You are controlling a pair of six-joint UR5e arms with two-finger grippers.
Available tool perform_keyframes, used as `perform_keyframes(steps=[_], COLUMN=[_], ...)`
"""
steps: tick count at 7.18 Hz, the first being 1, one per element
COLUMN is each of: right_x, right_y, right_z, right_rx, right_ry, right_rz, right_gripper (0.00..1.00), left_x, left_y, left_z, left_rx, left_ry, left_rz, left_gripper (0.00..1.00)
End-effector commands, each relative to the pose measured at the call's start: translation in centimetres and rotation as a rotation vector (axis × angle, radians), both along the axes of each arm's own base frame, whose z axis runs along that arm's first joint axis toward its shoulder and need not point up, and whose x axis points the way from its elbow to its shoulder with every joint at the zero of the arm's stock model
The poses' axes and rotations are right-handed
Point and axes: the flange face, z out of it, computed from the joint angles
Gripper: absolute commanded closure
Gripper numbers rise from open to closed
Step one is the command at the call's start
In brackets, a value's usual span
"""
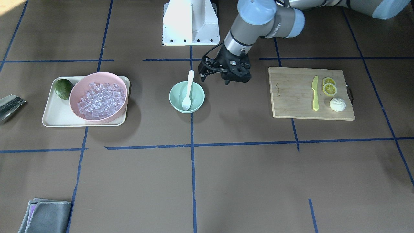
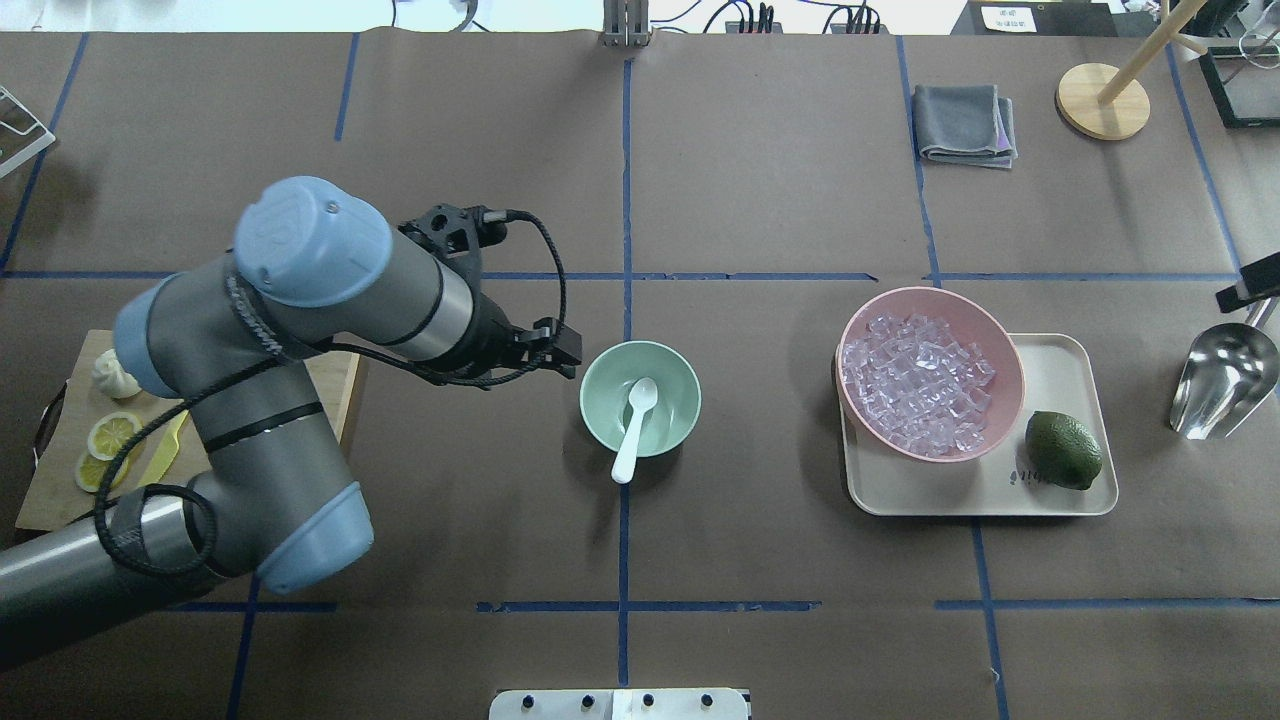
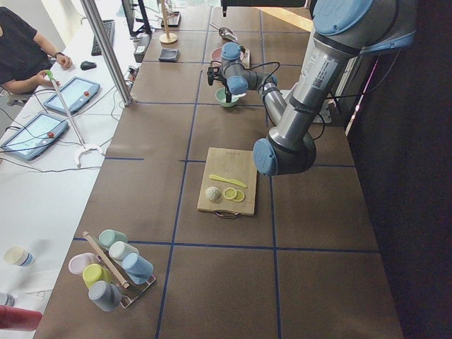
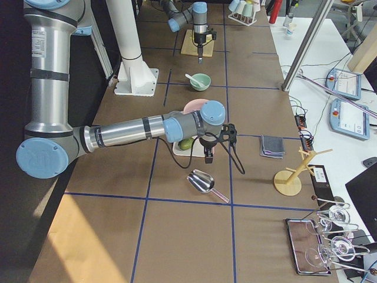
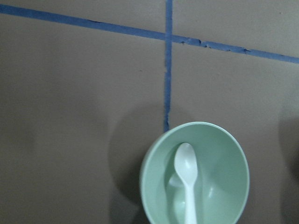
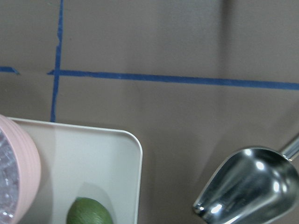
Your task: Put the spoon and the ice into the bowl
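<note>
Spoon (image 1: 188, 90) lies scoop-down inside the mint bowl (image 1: 175, 98), so the left gripper (image 1: 215, 80) beside it hangs spread and empty; ice (image 1: 102, 100) sits heaped in the pink bowl (image 1: 75, 92), and whether the right gripper (image 4: 208, 158) is clenched cannot be told.

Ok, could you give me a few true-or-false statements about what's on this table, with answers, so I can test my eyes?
1. The spoon lies in the mint-green bowl. True.
2. That bowl holds ice. False: the ice cubes sit in the pink bowl.
3. The left pincer grips the spoon. False: it hangs open and empty beside the mint-green bowl.
4. The yellow-green knife lies on the cutting board. True.
5. The green fruit sits inside the pink bowl. False: it rests on the tray beside it.
</note>
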Motion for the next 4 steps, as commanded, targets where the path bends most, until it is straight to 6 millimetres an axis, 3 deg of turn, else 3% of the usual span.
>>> perform_keyframes(steps=[1, 3, 4], right_x=[-9.6, -15.6, -18.1], right_y=[-0.9, -1.2, -0.6], right_z=[-6.0, -9.4, -10.2], right_rx=[-0.037, -0.18, -0.268], right_ry=[-0.04, -0.051, -0.054], right_rz=[0.141, 0.261, 0.336], right_gripper=[0.0, 0.01, 0.01], left_x=[-8.9, -15.7, -18.8], left_y=[-1.9, -1.8, -0.5], left_z=[5.6, 12.2, 16.4], left_rx=[0.005, -0.014, 0.034], left_ry=[-0.016, -0.085, -0.14], left_rz=[0.036, -0.004, 0.037], left_gripper=[0.06, 0.05, 0.05])
